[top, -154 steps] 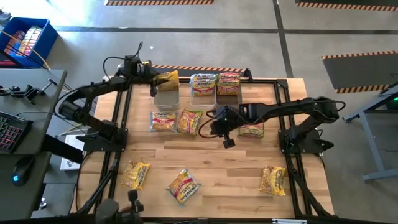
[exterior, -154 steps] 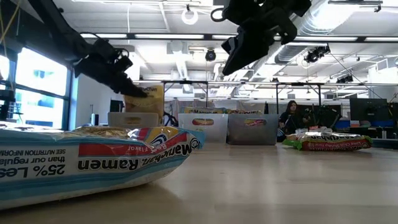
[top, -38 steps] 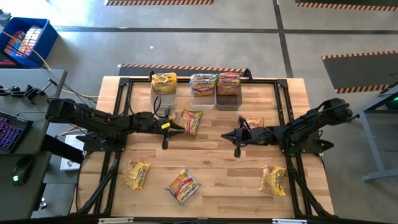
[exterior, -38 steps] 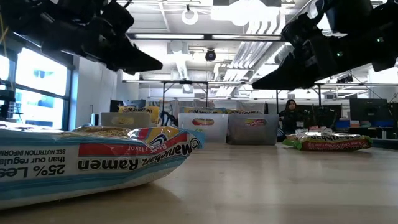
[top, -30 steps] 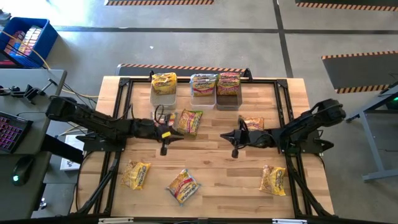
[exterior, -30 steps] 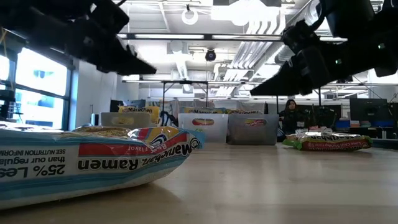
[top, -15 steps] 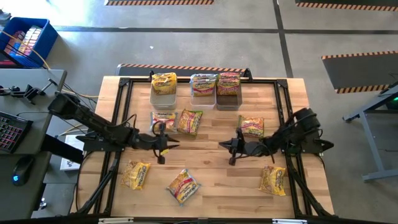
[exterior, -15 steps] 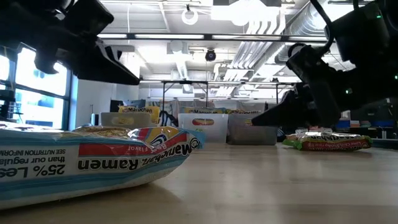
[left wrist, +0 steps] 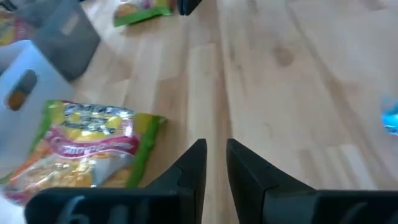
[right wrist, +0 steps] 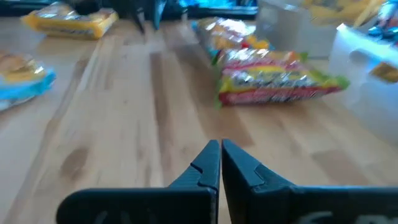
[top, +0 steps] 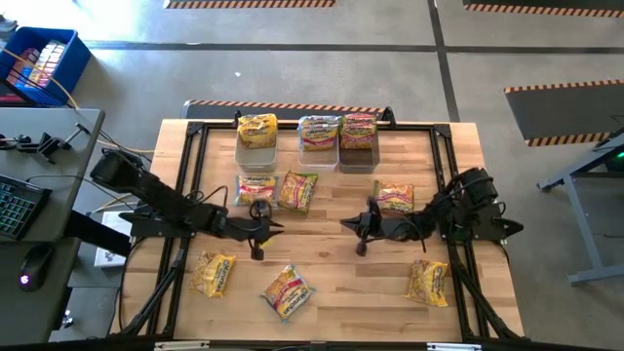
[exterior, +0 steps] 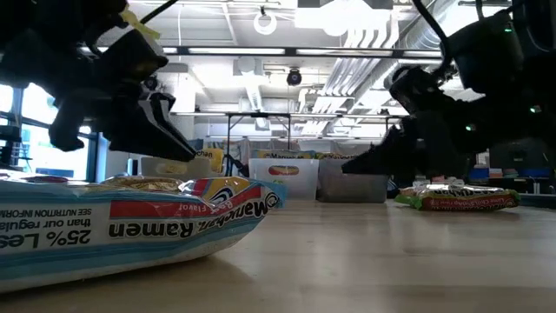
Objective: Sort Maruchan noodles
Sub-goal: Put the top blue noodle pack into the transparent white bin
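"25% Less", "Maruchan Ramen" on nearest blue-trimmed packet (exterior: 130, 224)

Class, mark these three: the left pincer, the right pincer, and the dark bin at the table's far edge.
left pincer (top: 277, 228), high view, midway between its fingertips.
right pincer (top: 345, 223), high view, midway between its fingertips.
dark bin (top: 357, 161), high view, on its near wall.

Wooden table (top: 322, 268): three bins (top: 307, 152) at far edge, six loose noodle packets (top: 287, 292) scattered.
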### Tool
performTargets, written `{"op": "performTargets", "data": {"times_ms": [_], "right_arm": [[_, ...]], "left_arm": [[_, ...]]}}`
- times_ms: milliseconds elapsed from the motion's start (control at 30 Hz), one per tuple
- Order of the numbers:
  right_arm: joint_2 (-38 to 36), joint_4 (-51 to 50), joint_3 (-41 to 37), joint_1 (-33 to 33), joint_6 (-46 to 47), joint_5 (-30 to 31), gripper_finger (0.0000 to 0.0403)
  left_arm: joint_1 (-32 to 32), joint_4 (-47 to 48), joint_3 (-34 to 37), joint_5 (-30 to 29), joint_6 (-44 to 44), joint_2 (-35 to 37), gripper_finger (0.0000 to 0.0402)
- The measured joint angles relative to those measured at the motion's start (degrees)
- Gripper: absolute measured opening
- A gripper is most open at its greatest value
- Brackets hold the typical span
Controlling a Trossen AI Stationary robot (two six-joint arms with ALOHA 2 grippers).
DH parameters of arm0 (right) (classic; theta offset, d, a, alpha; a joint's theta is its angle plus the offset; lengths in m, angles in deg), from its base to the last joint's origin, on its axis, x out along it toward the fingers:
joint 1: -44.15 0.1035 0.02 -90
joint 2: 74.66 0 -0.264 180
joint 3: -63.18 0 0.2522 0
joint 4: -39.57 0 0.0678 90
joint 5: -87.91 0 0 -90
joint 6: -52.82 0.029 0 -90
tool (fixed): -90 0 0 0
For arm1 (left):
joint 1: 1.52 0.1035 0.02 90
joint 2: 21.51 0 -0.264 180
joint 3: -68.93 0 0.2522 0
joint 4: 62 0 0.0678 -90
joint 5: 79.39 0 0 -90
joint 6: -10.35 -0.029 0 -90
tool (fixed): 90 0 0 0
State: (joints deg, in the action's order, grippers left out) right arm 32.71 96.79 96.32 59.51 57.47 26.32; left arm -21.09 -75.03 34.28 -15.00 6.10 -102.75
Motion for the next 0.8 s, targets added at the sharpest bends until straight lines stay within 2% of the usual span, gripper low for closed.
{"op": "performTargets", "data": {"times_ms": [67,167,267,333,500,800], "right_arm": [[0.00,-0.11,1.08,-0.04,-0.48,1.21,0.0000],[0.00,-1.51,2.62,0.00,-0.83,1.06,0.0000],[0.00,-4.10,3.92,0.00,-1.90,0.10,0.0000],[0.00,-5.47,4.60,0.00,-2.34,0.08,0.0000],[0.00,-8.71,5.44,0.04,-2.01,0.09,0.0000],[0.00,-9.13,5.50,0.00,-2.52,0.10,0.0000]], "left_arm": [[-0.12,3.41,-1.33,-4.00,1.39,0.10,0.0046],[-0.37,16.36,-4.04,-12.26,7.15,2.41,0.0031],[-0.19,29.68,-6.53,-16.80,13.08,4.94,0.0013],[0.27,36.83,-8.25,-16.69,17.27,6.52,0.0004],[1.46,48.49,-11.86,-9.98,23.60,8.56,0.0013],[6.44,54.18,-12.65,-8.84,25.26,8.47,0.0091]]}}
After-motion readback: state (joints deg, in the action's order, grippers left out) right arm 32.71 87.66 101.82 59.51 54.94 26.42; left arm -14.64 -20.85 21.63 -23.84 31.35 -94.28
